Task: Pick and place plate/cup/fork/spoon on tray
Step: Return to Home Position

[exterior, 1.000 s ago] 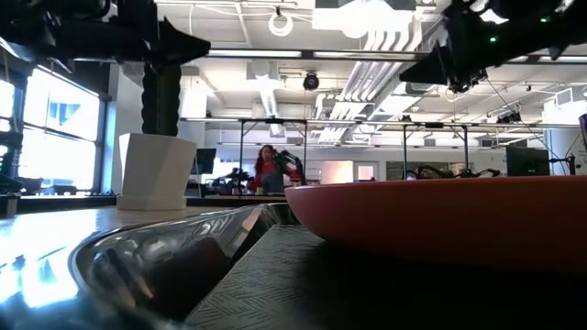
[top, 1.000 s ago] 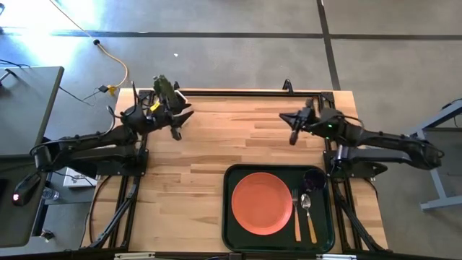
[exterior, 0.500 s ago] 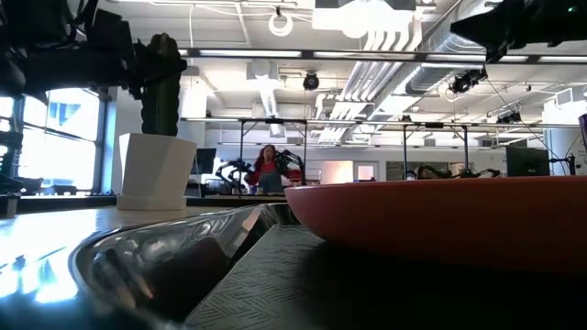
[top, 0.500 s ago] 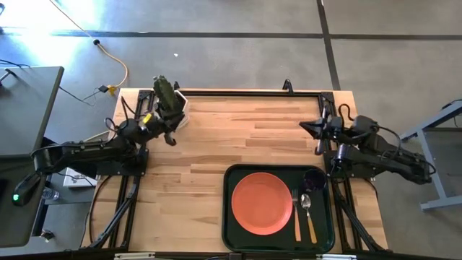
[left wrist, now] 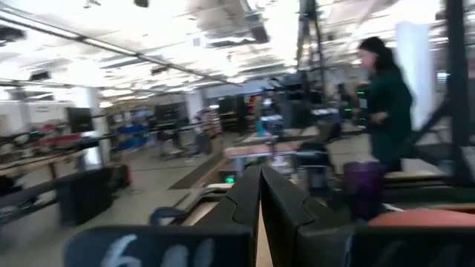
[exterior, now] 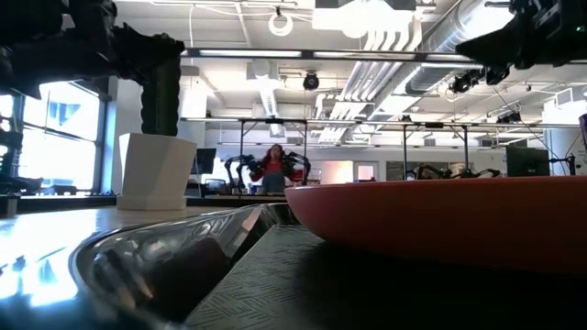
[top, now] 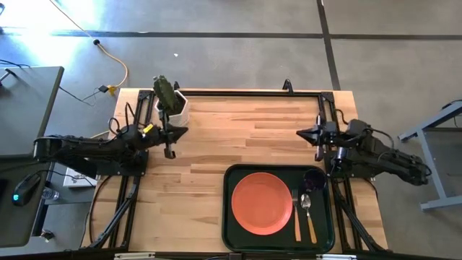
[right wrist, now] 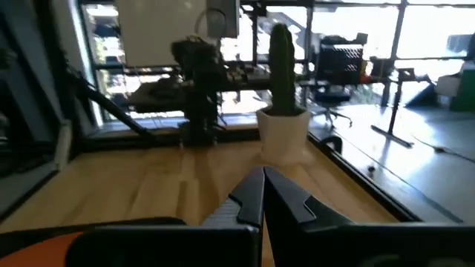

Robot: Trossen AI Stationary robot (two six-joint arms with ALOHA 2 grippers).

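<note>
The dark green tray (top: 228,209) lies at the table's near right. On it are the orange plate (top: 261,204), the purple cup (top: 313,180) at its far right corner, the fork (top: 296,217) and the spoon (top: 309,213) side by side to the right of the plate. My left gripper (top: 182,131) hangs shut and empty above the wood, just near of the cactus pot. My right gripper (top: 302,133) hangs shut and empty beyond the tray's far right corner. In the left wrist view the shut fingers (left wrist: 260,174) point to the left of the cup (left wrist: 364,185) and the plate (left wrist: 423,217).
A white pot with a green cactus (top: 172,101) stands at the table's far left corner; it also shows in the right wrist view (right wrist: 282,133). Bare wood (top: 238,137) lies between the two arms. A person (left wrist: 386,96) stands beyond the table's right side.
My left gripper has shut and drawn back from the cactus pot toward the table's near edge, holding nothing. My right arm has pulled back toward the table's right edge, its gripper staying shut. The things on the tray have not moved.
</note>
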